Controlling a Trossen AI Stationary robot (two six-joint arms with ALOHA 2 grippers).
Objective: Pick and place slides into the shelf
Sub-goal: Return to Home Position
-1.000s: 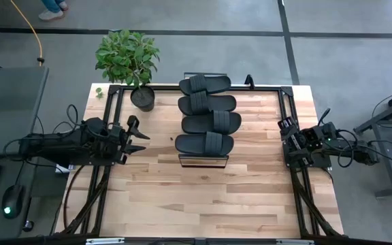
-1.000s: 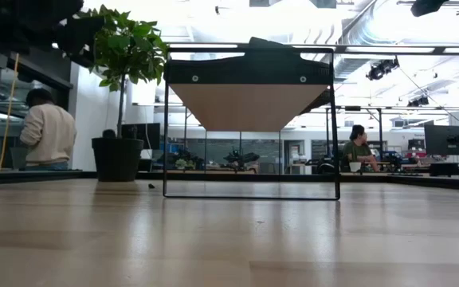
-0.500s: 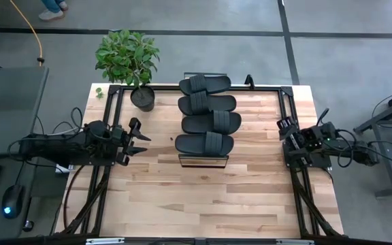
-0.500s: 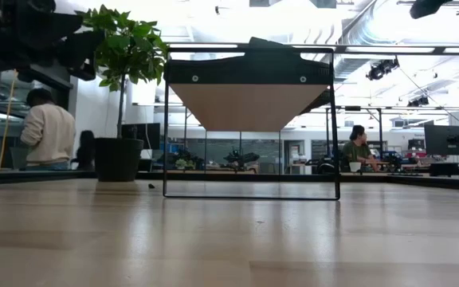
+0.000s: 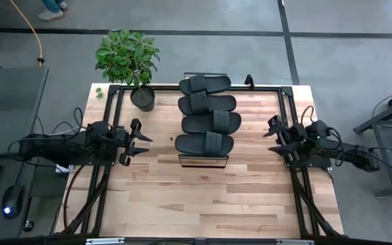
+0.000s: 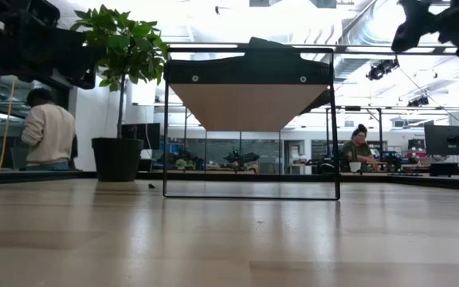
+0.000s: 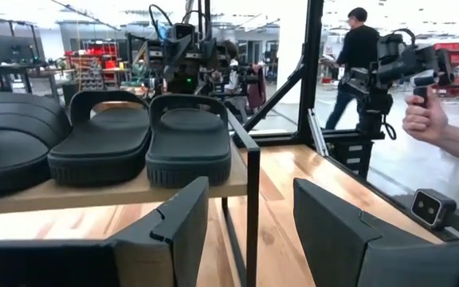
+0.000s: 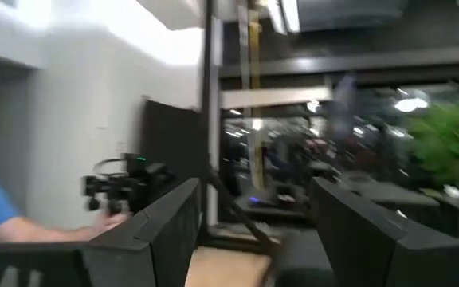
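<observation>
Seen from above, a wooden table has an arm at each side. The shelf stands in the middle of the table's far half, running from near to far. All four black slides lie on its top in one row, each set crosswise and close against the next: the near slide, the second, the third and the far slide. A potted plant stands at the far left corner, just left of the shelf.

The left gripper hangs over the table's left edge, pointing at the shelf and well apart from it. Its fingers are spread wide with nothing between them. From its wrist camera, the left gripper faces the shelf's plank, with a slide at the plank's end.

The right gripper hangs over the right edge, also pointing toward the shelf, fingers spread and empty. Its wrist view shows the same open gap.

At table height, the shelf stands straight ahead, and two people sit in the room beyond.
</observation>
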